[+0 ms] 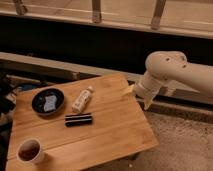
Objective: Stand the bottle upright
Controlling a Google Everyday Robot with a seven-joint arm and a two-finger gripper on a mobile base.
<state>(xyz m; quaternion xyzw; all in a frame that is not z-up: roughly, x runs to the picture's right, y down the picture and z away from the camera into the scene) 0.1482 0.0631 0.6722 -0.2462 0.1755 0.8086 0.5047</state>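
Four things are sitting on the wooden table (117,132). The bottle (82,100) is lying on its side approx. mid-table, running diagonally w/ its white cap pointing to the back right. Just left of it a black bowl (48,101) is holding sth pale, close to the bottle but apart. A flat black bar (78,119) is lying just in front of the bottle's base; whether they're touching, can't tell. A white cup (30,151) w/ brown contents is standing at the front left corner, well apart. The gripper (139,96) is hanging at the table's right edge, to the right of the bottle and holding nothing; it's partly open. Bowl & cup are sitting on the bottle's side away from it.
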